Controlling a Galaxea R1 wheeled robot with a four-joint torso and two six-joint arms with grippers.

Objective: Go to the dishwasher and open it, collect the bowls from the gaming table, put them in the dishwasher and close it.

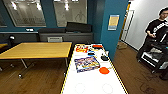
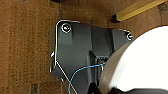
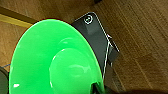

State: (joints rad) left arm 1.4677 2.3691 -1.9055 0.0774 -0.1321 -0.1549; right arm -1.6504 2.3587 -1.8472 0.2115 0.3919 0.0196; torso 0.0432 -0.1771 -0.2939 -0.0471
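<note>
Right wrist view: the green bowl (image 3: 56,60) sits close against the camera, its inside facing the lens, over brown wood floor (image 3: 140,45). It appears carried at the right gripper; the fingers themselves are hidden by the bowl, so whether they clamp its rim cannot be told.

Left wrist view: dark robot plate over the same wood floor, a thin blue cable (image 2: 82,70) crossing it, a white bowl at the left gripper beside it. Left gripper fingers not discernible; state cannot be told.

Head view, near: the white table (image 1: 92,85) runs away from the camera, its near end bare.
Middle of the top: the orange-red bowl (image 1: 104,70) lies towards the right edge, just beside a colourful game box (image 1: 86,63).
Farther along: small dark items (image 1: 104,58), then a red and yellow box (image 1: 81,48) and a red flat item (image 1: 97,46) at the far end.

Left of it, apart: a yellow wood-topped table (image 1: 37,50).
Beyond: a teal column (image 1: 112,27) with a posted notice (image 1: 113,22), and windows.
Far right: a person (image 1: 156,28) in a black shirt stands at a control rig (image 1: 155,56).
</note>
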